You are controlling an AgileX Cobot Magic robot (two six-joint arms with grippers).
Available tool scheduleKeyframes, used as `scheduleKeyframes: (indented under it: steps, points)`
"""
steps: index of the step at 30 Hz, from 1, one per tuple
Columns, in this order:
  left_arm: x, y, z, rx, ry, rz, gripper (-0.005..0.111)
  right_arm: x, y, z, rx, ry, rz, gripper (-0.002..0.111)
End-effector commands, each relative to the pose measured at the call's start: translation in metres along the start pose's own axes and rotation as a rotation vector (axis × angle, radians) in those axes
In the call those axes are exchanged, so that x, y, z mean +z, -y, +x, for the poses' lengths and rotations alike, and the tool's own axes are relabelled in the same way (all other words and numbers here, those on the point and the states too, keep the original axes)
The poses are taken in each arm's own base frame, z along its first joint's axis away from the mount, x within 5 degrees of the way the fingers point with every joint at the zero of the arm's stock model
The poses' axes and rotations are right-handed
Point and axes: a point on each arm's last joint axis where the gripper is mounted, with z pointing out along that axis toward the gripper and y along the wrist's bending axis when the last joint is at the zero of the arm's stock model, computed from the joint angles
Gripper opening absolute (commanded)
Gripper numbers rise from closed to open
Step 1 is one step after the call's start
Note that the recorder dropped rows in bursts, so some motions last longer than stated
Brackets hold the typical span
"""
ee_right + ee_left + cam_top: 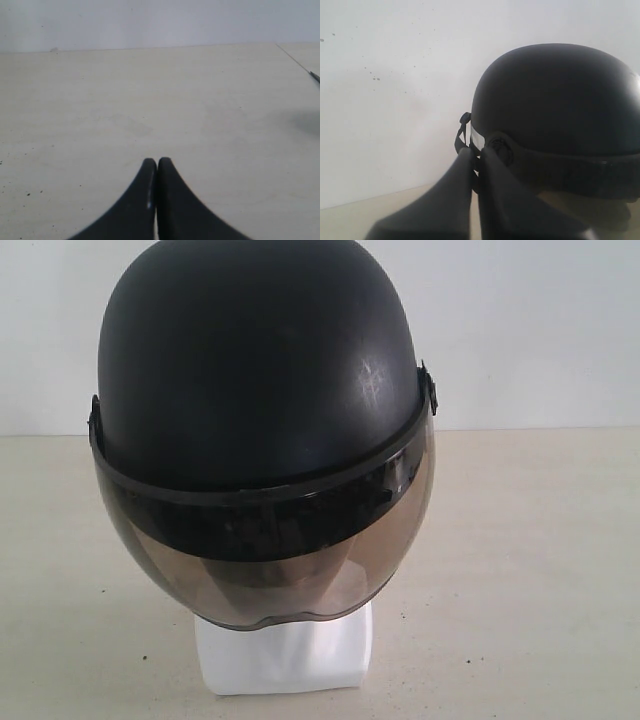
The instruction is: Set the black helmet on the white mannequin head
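Note:
The black helmet (260, 370) sits on the white mannequin head, whose blocky neck base (285, 655) shows below the smoky visor (270, 550). The face shows only dimly through the tint. From the left wrist view I see the helmet (555, 100) side-on, with a sliver of white head (477, 137) and a black strap (462, 132) behind it. My left gripper (478, 151) is shut, holds nothing and stands short of the helmet's side. My right gripper (157, 161) is shut over bare table, with nothing in it. Neither gripper shows in the exterior view.
The pale table (540, 570) runs back to a white wall (540, 330). In the right wrist view a seam or edge (295, 57) crosses the table's far corner, with a thin dark object (315, 76) beside it.

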Motion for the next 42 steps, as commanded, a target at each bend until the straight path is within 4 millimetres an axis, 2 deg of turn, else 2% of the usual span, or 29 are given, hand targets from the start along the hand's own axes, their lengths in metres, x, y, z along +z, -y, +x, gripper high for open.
scheduleKeyframes:
  steps: [1,6,9,11,12,15,17,24,27,33,36,42]
  points:
    - [-0.001,0.0,0.001,-0.018,0.003,0.003,0.005,0.0,0.0,-0.001,-0.007,0.009,-0.003,0.0]
    - [-0.001,0.001,0.001,-0.043,0.003,0.01,0.005,0.0,0.0,-0.001,-0.007,0.009,-0.003,0.0]
    - [-0.001,0.009,0.001,-0.397,-0.019,0.094,0.005,0.0,0.0,-0.001,-0.007,0.009,-0.003,0.0]
    - [-0.002,0.013,0.004,-0.523,-0.069,0.138,0.005,0.0,0.0,-0.001,-0.007,0.009,-0.003,0.0]
    - [-0.002,0.014,0.007,-0.484,-0.102,0.142,0.005,0.0,0.0,-0.001,-0.007,0.009,-0.003,0.0]
    - [-0.003,0.011,0.018,-0.185,-0.179,0.107,0.005,0.0,0.0,-0.001,-0.007,0.009,-0.003,0.0]
    - [-0.007,0.007,0.024,-0.05,-0.204,0.065,0.005,0.0,0.0,-0.001,-0.007,0.009,-0.003,0.0]
    - [-0.019,-0.005,0.058,0.139,-0.193,-0.064,0.005,0.0,0.0,-0.001,-0.007,0.009,-0.003,0.0]
    - [-0.017,-0.006,0.075,0.119,-0.229,-0.075,0.005,0.0,0.0,-0.001,-0.007,0.009,-0.003,0.0]
    - [-0.018,-0.01,0.1,-0.063,-0.287,-0.157,0.005,0.0,0.0,-0.003,-0.001,0.031,-0.005,0.0]
    - [-0.018,-0.011,0.101,-0.101,-0.298,-0.184,0.005,0.0,0.0,-0.003,0.004,0.031,-0.007,0.0]
    - [-0.019,-0.01,0.105,-0.036,-0.341,-0.174,0.005,0.0,0.0,-0.003,0.004,0.031,-0.007,0.0]
